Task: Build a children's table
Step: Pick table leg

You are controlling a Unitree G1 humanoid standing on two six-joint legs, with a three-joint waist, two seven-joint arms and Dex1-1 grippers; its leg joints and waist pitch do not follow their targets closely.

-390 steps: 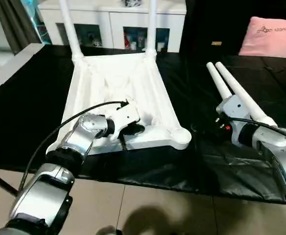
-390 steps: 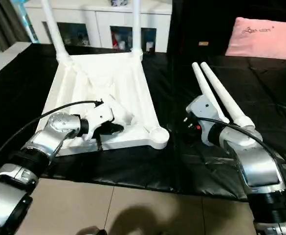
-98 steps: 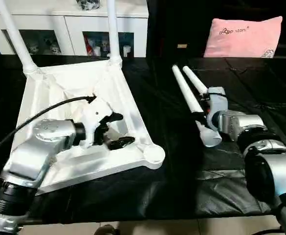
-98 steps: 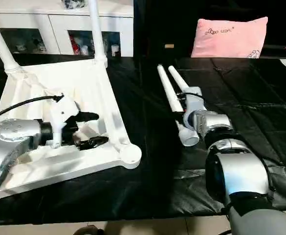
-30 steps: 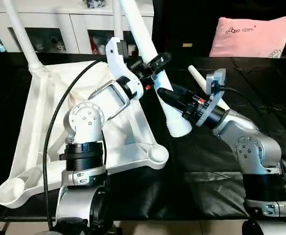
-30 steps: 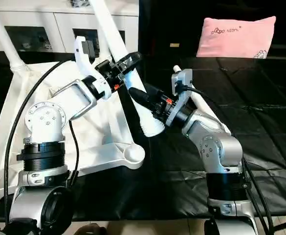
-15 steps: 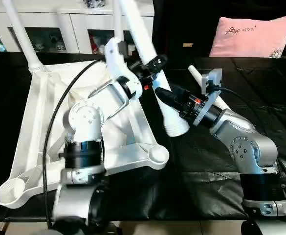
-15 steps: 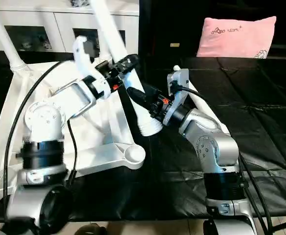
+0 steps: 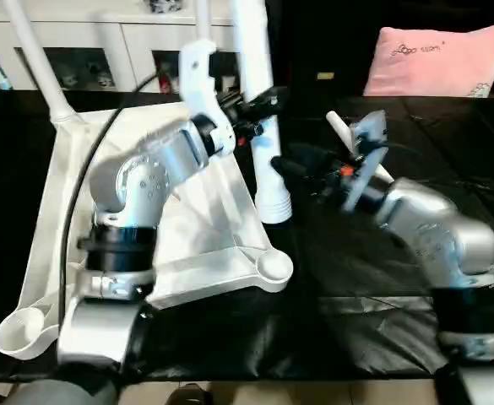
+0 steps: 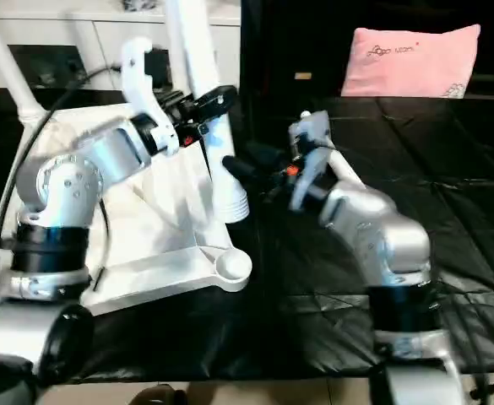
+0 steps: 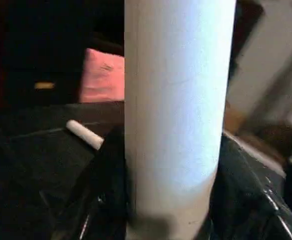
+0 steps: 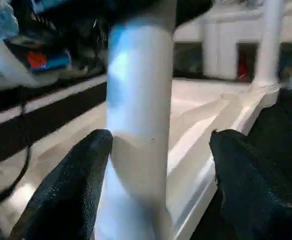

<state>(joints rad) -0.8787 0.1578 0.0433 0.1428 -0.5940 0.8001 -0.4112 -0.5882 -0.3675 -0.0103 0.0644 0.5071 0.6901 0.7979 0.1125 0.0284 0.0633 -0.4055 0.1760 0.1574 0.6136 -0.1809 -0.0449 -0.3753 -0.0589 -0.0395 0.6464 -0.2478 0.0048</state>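
Leg (image 9: 262, 126) upright beside tabletop (image 9: 69, 202) edge, left gripper (image 9: 259, 108) clamping; right gripper (image 9: 301, 164) parted.

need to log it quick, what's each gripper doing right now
left gripper: closed on the white leg, holding it upright.
right gripper: open, fingers either side of the leg, not gripping.

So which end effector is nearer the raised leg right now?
Left. The left end effector is clamped on the raised leg partway up its length. The right end effector sits beside the leg's lower end, fingers spread apart from it.
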